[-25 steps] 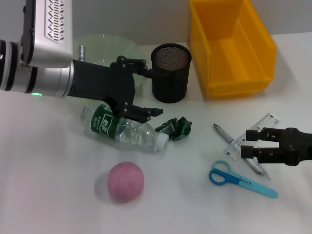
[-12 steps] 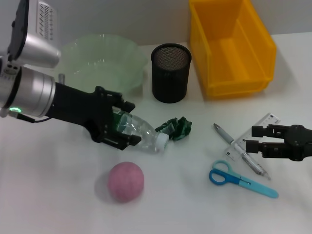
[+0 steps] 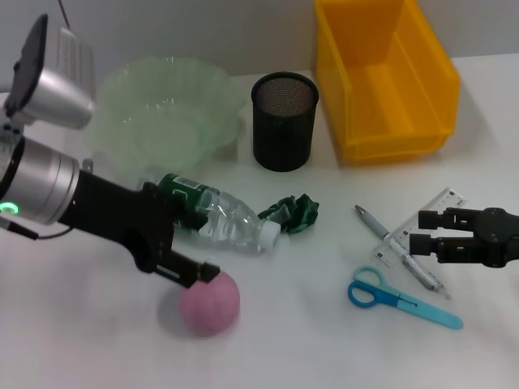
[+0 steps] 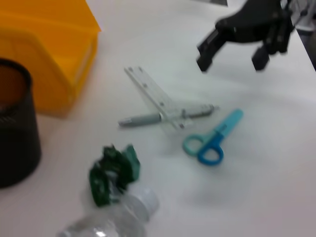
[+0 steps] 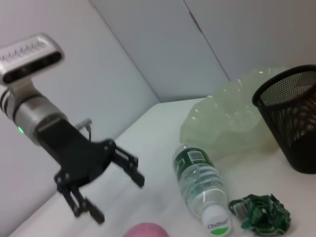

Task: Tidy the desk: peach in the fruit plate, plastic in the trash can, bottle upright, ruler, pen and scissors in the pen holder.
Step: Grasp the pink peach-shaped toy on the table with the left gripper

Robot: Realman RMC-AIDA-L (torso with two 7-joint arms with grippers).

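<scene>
A pink peach [image 3: 210, 302] lies at the front left and shows at the right wrist view's edge [image 5: 145, 230]. My left gripper [image 3: 190, 239] is open and empty between the peach and the lying clear bottle [image 3: 223, 220]; one fingertip is at the peach's top. Crumpled green plastic [image 3: 293, 212] lies by the bottle cap. A pen [image 3: 373, 224], a clear ruler [image 3: 434, 207] and blue scissors [image 3: 401, 300] lie at the right. My right gripper [image 3: 418, 232] is open and empty beside the pen and ruler. The black mesh pen holder [image 3: 284, 120] stands at the back centre.
A green translucent fruit plate [image 3: 162, 113] stands at the back left. A yellow bin [image 3: 381, 77] stands at the back right, next to the pen holder. The left wrist view shows the plastic [image 4: 112, 173], the scissors [image 4: 212, 143] and the right gripper [image 4: 231, 60].
My left gripper has moved from beside the pen holder, over the bottle, toward the front, and now is at the peach. The right gripper has barely moved.
</scene>
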